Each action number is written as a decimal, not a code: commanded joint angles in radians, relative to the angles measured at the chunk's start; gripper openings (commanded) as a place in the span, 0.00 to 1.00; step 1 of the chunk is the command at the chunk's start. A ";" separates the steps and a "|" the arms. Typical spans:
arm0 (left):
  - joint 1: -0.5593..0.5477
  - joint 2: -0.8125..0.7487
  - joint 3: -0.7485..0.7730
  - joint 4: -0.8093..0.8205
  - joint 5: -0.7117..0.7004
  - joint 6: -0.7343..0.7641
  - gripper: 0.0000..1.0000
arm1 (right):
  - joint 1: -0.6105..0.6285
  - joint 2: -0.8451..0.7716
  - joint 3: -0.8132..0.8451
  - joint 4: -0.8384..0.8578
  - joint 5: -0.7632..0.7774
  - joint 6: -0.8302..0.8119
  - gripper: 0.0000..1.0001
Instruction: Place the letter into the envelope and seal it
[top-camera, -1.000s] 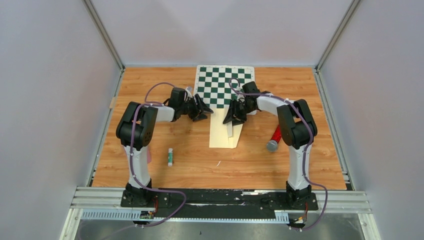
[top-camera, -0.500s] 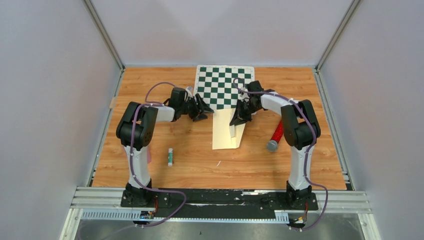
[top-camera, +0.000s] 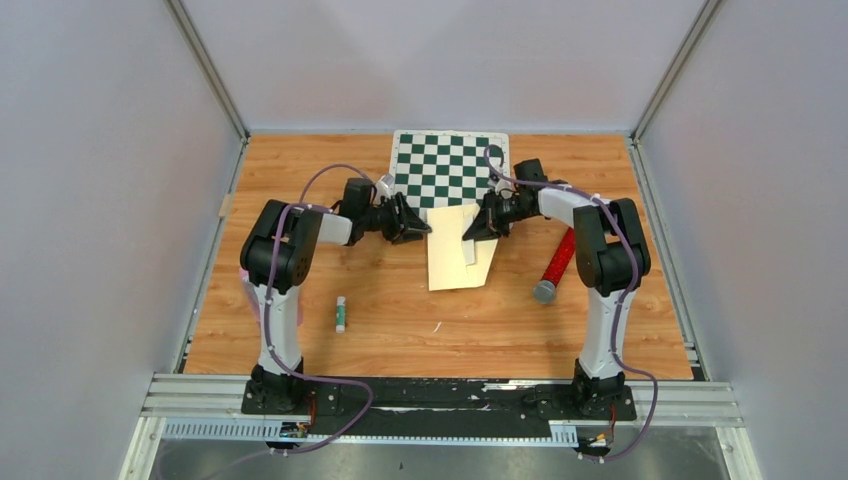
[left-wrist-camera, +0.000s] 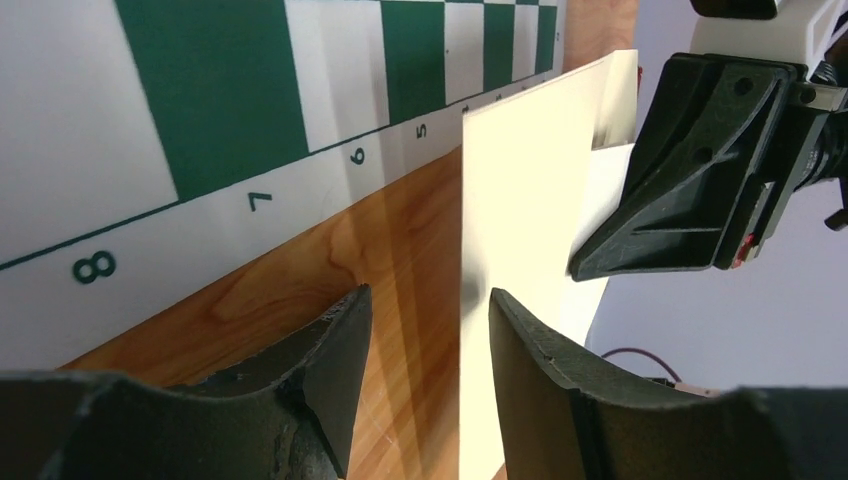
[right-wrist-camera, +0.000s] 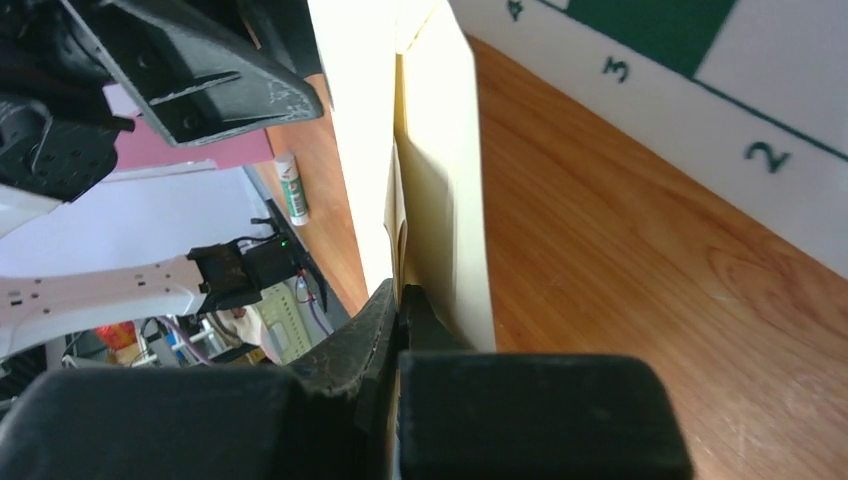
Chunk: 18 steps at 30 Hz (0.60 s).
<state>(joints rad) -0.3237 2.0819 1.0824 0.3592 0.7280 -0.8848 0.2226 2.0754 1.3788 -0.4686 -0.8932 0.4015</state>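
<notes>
**A:** Where is the cream-yellow paper envelope (top-camera: 448, 262)?

**B:** It is on the wooden tabletop (top-camera: 380, 340), just near of the green-and-white chessboard mat (top-camera: 447, 165). It sits between the two arms, with part of it raised off the wood.

**A:** And the right gripper (right-wrist-camera: 400, 290)?

**B:** It is pressed together, pinching paper inward of the envelope's right edge.

**A:** The off-white paper letter (top-camera: 468, 248)?

**B:** Only a pale strip shows against the envelope, just beside the right gripper. Whether it sits inside the pocket, I cannot tell.

**A:** The left gripper (top-camera: 422, 228)?

**B:** It is spread partway. The envelope's left edge stands in the gap between its fingers (left-wrist-camera: 540, 390), unclamped. I cannot tell whether it touches them.
</notes>
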 joint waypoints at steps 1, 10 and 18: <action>-0.003 0.065 0.015 0.004 0.041 0.035 0.56 | 0.011 0.011 -0.019 0.085 -0.115 0.011 0.00; -0.002 0.055 0.014 0.090 0.057 -0.001 0.47 | 0.026 0.038 -0.023 0.075 -0.073 -0.020 0.00; -0.002 0.052 0.000 0.142 0.030 -0.056 0.37 | 0.035 0.045 -0.033 0.067 -0.050 -0.027 0.00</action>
<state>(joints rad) -0.3244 2.1273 1.0893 0.4503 0.7761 -0.9188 0.2508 2.1220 1.3537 -0.4225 -0.9440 0.3901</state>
